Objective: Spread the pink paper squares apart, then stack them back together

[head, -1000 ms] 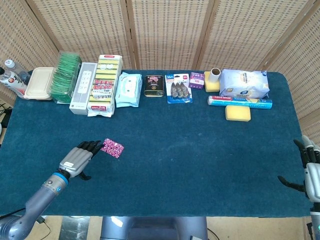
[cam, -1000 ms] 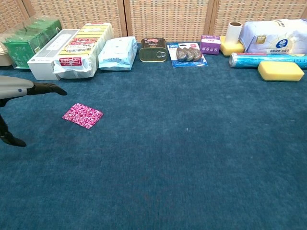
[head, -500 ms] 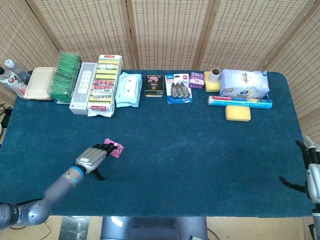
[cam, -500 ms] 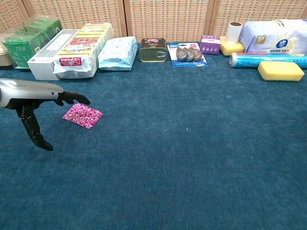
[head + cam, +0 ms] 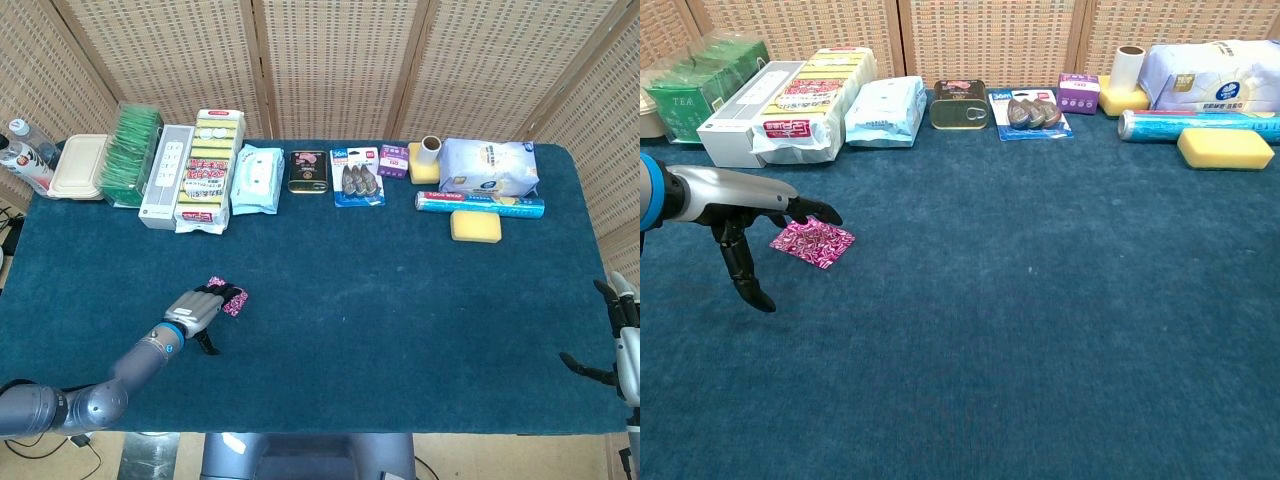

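- Along your table's (image 5: 400, 300) far edge: green tea boxes (image 5: 130, 152), a wipes pack (image 5: 257, 178), a tin can (image 5: 308, 171).
- Far right, you have a yellow sponge (image 5: 475, 226) just beside a blue foil roll (image 5: 480, 204).

Your pink paper squares (image 5: 813, 242) sit as one small, flat stack on the blue cloth, toward the left front of the table. The paper is bright magenta with a fine white pattern, and the stack lies turned at an angle, one corner pointing toward the table's front edge. In the head view the squares (image 5: 230, 299) show only in part. You cannot tell from either view how many sheets the stack holds.
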Tool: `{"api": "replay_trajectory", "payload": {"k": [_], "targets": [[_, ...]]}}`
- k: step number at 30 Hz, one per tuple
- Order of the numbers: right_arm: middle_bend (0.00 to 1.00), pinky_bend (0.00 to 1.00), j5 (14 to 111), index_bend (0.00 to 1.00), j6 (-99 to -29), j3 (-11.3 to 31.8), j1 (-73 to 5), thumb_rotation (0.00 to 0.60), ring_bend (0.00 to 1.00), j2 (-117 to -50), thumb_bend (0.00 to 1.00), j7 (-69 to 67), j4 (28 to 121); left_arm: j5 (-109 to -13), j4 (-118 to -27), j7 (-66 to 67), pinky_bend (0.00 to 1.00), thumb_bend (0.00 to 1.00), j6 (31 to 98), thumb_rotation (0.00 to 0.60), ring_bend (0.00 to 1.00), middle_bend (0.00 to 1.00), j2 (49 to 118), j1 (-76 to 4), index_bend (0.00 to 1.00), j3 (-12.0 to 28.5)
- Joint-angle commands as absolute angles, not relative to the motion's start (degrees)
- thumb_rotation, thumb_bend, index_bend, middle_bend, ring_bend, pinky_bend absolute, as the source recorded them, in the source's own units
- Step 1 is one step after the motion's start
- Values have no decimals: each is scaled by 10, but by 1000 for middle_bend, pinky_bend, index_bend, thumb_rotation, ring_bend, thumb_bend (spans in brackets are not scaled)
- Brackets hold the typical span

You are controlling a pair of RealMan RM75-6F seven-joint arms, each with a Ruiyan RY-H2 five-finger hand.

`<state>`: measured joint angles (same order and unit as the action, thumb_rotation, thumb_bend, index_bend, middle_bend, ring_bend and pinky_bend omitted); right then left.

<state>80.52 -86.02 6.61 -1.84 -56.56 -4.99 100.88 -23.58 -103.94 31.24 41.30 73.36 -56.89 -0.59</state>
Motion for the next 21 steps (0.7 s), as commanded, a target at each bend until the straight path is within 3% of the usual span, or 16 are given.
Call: {"api": "replay_trajectory", "payload": {"k": [1,21], "targets": [[0,0,806,80,-861,66,-18,600,0,-565,0,-51,1009,-226,-1034,312,72,73,415,599,0,0,742,-579,0,-16],[0,0,805,71,-861,67,-16,600,0,-561,0,-56,1012,-234,-1132,341,72,74,456,600,0,0,749,-621,0,-84]]}}
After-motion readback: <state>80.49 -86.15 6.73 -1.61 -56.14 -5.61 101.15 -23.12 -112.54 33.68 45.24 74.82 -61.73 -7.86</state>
